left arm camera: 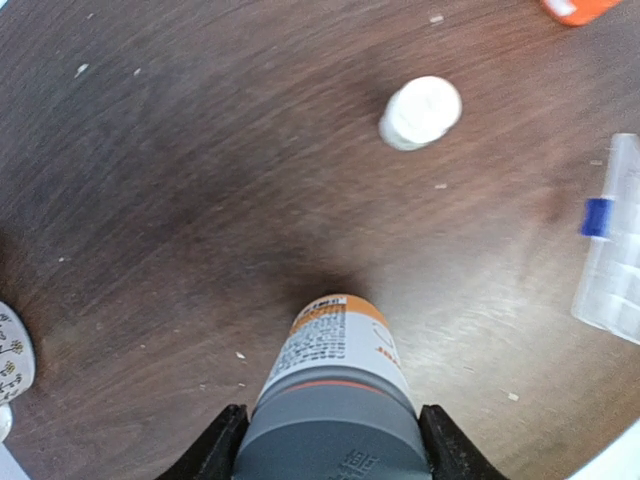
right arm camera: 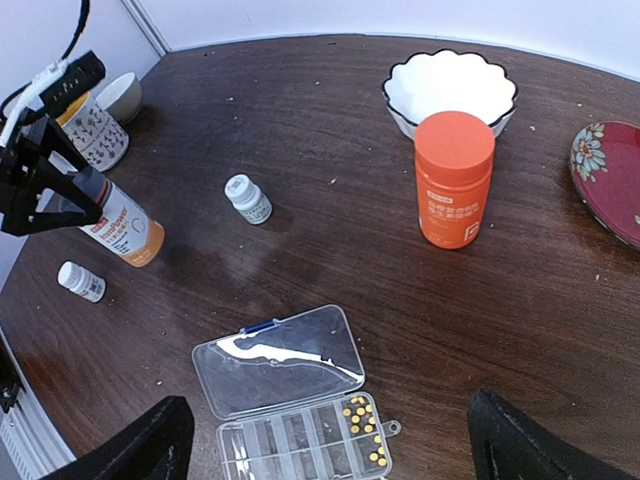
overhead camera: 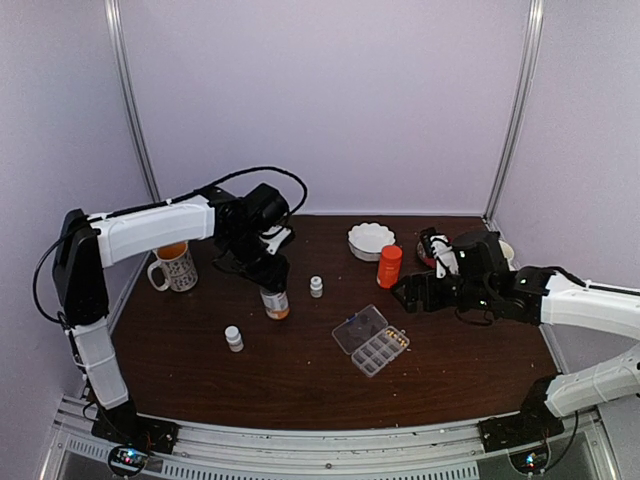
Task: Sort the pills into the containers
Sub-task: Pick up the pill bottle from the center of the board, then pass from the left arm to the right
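Nearest you, the pill box (right arm camera: pixel 290 365) lies with its lid flipped open. Yellowish pills (right arm camera: pixel 362 430) already sit in the cells at its right end. The other cells (right arm camera: pixel 290 445) look bare, so you've likely only started the sorting. Just beyond the box to its right, your right gripper (right arm camera: pixel 325 430) hangs wide open and empty. Back and left of the box, your left gripper (left arm camera: pixel 330 445) has its fingers against both sides of the grey-capped bottle (left arm camera: pixel 335 345), with no gap showing. Farther behind the box, the orange bottle (right arm camera: pixel 455 180) stands capped.
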Controlling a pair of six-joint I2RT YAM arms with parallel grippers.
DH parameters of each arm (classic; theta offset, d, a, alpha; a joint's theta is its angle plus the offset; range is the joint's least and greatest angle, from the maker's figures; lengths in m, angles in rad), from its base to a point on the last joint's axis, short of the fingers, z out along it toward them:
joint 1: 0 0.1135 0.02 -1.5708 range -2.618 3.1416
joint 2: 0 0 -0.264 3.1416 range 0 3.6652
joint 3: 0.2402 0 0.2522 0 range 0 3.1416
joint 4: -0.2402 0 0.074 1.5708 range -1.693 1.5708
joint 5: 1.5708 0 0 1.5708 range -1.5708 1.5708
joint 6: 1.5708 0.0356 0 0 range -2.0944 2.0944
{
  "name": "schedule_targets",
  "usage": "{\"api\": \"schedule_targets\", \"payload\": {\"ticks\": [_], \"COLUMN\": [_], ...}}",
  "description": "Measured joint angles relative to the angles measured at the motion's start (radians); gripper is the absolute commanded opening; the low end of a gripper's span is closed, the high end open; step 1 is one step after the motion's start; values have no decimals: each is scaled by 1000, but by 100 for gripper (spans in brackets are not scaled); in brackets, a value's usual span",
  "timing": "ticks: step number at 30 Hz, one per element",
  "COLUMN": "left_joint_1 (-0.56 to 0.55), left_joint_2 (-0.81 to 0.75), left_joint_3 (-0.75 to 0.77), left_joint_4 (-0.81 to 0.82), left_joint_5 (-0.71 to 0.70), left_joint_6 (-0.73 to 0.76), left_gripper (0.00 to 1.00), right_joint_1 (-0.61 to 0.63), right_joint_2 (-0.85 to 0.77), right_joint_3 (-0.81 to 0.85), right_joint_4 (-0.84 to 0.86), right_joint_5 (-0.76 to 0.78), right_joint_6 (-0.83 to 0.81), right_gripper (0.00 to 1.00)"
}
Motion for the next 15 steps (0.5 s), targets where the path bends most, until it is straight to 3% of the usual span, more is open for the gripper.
{"api": "schedule_targets", "payload": {"ticks": [9,15], "left_joint_1": [-16,-26], "left_joint_2": [-251,-445], "left_joint_3": [35,-2], "left_joint_4": [39,217], "left_joint_5": [274,513], "left_joint_6": [-11,-113], "left_gripper": [21,19], "right_joint_1": [167,292], "right_joint_2": [11,-29], "right_joint_3": [-2,-20], "right_joint_4": [153,328], "right_joint_5": [-54,-95], "right_joint_6": [-54,-129], "right_gripper": [100,100]}}
